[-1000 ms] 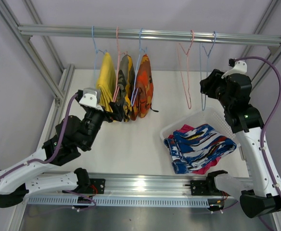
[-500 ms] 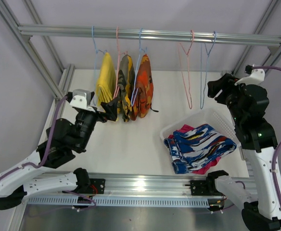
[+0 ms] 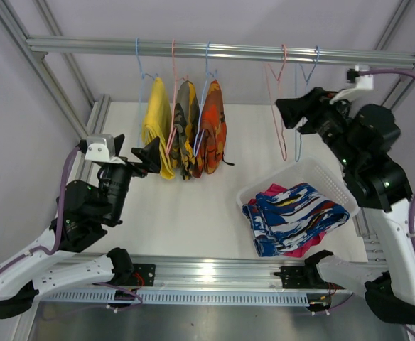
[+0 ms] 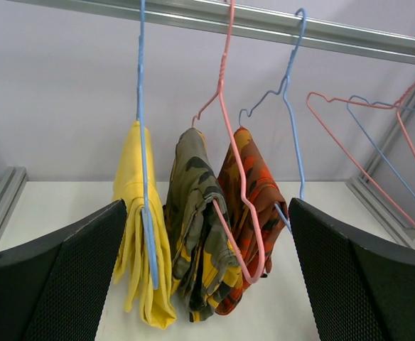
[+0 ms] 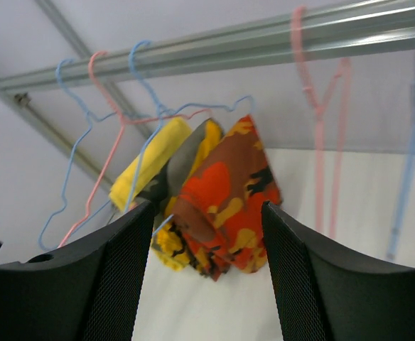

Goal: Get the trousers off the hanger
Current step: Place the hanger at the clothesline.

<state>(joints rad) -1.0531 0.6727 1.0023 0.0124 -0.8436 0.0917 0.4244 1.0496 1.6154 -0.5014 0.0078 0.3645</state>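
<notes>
3 trousers (image 3: 186,128) on hangers (image 3: 173,71), 2 in basket (image 3: 313,169).

- The top camera hangs above and behind the arm bases, looking down over the whole desk (image 3: 193,213) and the rail (image 3: 222,51).
- The left wrist camera sits close, facing the three hung trousers (image 4: 197,213) level, framed by its own fingers (image 4: 51,284).
- The right wrist camera eyes those same trousers from farther off, tilted upward.

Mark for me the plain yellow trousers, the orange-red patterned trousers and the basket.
plain yellow trousers (image 3: 155,124): top external view, middle of the hanging fold.
orange-red patterned trousers (image 3: 216,135): top external view, middle of the cloth.
basket (image 3: 275,177): top external view, far rim.
</notes>
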